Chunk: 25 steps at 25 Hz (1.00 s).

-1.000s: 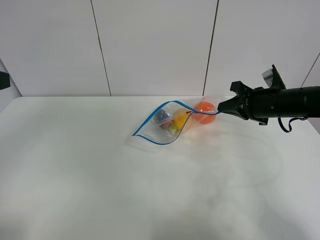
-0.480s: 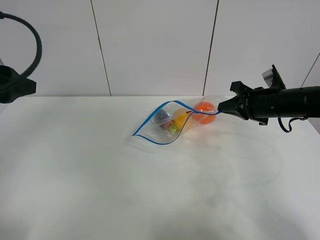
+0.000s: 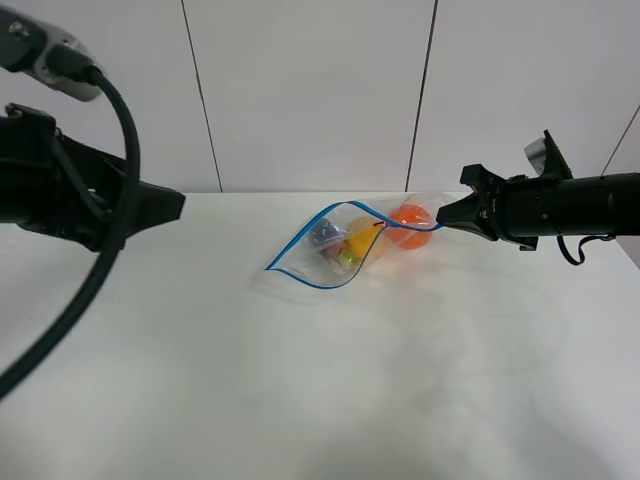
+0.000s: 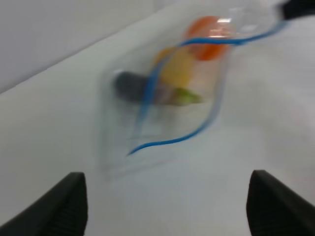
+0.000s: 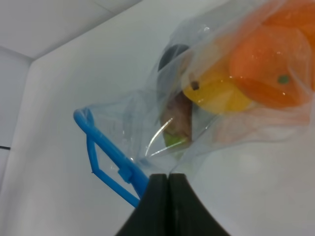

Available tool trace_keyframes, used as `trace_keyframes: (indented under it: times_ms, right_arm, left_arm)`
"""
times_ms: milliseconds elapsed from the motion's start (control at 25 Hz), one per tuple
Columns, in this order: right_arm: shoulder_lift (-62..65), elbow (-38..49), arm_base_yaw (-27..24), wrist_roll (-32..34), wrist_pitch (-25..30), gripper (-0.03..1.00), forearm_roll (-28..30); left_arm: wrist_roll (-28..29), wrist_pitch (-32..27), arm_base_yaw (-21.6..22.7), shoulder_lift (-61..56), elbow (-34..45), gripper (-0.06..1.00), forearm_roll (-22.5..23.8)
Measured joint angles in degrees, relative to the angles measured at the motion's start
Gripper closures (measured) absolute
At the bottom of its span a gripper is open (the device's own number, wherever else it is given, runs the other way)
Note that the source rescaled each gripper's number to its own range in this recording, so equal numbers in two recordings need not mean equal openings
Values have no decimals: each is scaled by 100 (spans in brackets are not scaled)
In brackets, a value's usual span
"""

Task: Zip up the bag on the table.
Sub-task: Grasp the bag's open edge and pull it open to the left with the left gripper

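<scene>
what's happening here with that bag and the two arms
The right gripper is shut on one end of the bag, holding it by the blue zipper strip above the table. The bag's mouth gapes open, its two strip halves bowed apart, so the zipping is not yet done. The left gripper hangs off to the left with its jaws open, pointing toward the bag without touching it.

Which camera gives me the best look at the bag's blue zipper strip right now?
Exterior high: it shows the whole zipper strip gaping open, from its free corner to the right gripper pinching the bag. Right wrist shows most of the strip, out to its far end, sharp. Left wrist shows most of it, blurred.
</scene>
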State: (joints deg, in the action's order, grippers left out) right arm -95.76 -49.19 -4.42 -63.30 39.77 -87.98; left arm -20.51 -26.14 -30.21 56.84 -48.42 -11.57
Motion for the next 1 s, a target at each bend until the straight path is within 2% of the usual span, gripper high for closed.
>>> trace_keyframes:
  times_ms: [160,280,720,1000]
  right_arm:
    - [0,0,0,0,-6,97,6]
    - [0,0,0,0,-12,97,24]
    - [0,0,0,0,-12,97,140]
    - [2,0,0,0,-12,97,200]
  left_arm:
    - [-177,120,-772,89,0,-6,5]
    - [-266,329,-1037,373,0,-6,5]
    - [-330,1284,-1070,1705,-6,-6,5]
    - [-575,1456,-1070,2545,-320,-6,5]
